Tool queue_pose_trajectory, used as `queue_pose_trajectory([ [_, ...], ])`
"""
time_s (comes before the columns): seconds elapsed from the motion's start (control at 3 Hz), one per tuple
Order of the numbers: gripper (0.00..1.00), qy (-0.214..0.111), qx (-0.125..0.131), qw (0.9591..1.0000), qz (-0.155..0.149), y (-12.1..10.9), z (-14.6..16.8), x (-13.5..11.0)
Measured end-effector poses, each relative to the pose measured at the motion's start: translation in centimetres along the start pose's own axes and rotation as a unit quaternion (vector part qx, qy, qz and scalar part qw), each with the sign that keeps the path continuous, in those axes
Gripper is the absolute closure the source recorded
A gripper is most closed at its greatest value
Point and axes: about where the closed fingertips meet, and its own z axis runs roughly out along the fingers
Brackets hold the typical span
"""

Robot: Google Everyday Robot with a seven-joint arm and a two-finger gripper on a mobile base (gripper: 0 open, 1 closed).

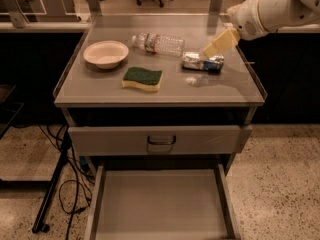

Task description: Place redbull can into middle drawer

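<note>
The redbull can (202,62) lies on its side on the right part of the cabinet top, silver and blue, with a faint reflection in front of it. My gripper (218,43), cream-coloured at the end of the white arm, hangs just above the can's right half, coming in from the upper right; it holds nothing that I can see. The middle drawer (160,209) is pulled out at the bottom of the view, with a bare flat grey floor and low side walls.
On the cabinet top are a white bowl (105,53) at the left, a green and yellow sponge (143,78) in the middle and a clear plastic water bottle (157,43) lying at the back. The grey drawer front with the loop handle (161,140) sits above the open drawer. Cables lie on the floor (65,184) at the left.
</note>
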Motion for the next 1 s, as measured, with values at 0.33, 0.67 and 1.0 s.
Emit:
queue_pose_trajectory([
  [0.33, 0.0, 0.004, -0.038, 0.9992, -0.009, -1.0, 1.5, 0.8],
  [0.67, 0.0, 0.022, -0.045, 0.9984, -0.026, -2.9, 2.8, 1.5],
  [1.0, 0.0, 0.049, -0.049, 0.9968, -0.039, -4.0, 5.0, 2.5],
])
